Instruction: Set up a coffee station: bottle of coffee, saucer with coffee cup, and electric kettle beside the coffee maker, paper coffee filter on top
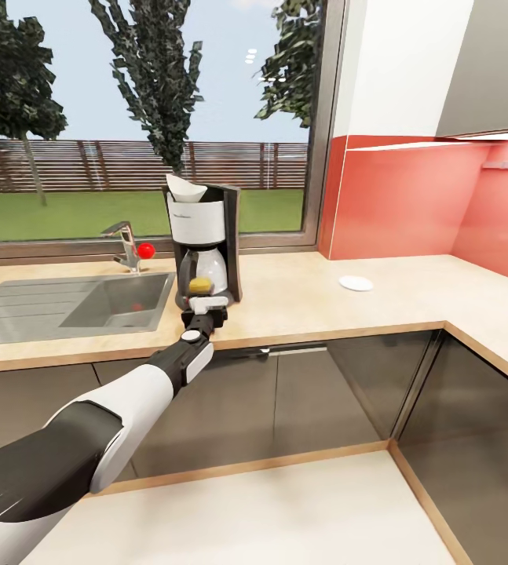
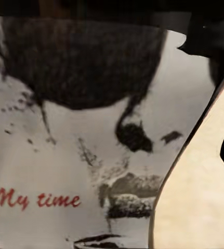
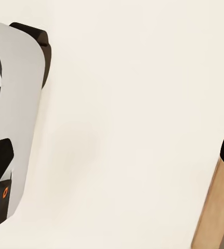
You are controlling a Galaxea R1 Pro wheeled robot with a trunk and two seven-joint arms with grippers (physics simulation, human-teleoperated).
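One arm, the left, reaches to the kitchen countertop (image 1: 301,302), where its left gripper (image 1: 204,301) is open around the bottle of coffee (image 1: 201,284), right in front of the coffee maker (image 1: 203,243). That machine already carries the paper coffee filter (image 1: 187,188), and the saucer (image 1: 356,283) lies well apart. Pushing further forward could knock the carafe or shake the filter loose; backing away while tilted could topple the bottle.

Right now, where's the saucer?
In the head view, the saucer lies flat on the kitchen countertop, well to the right of the coffee maker and apart from it, near the red backsplash corner, with nothing on it.
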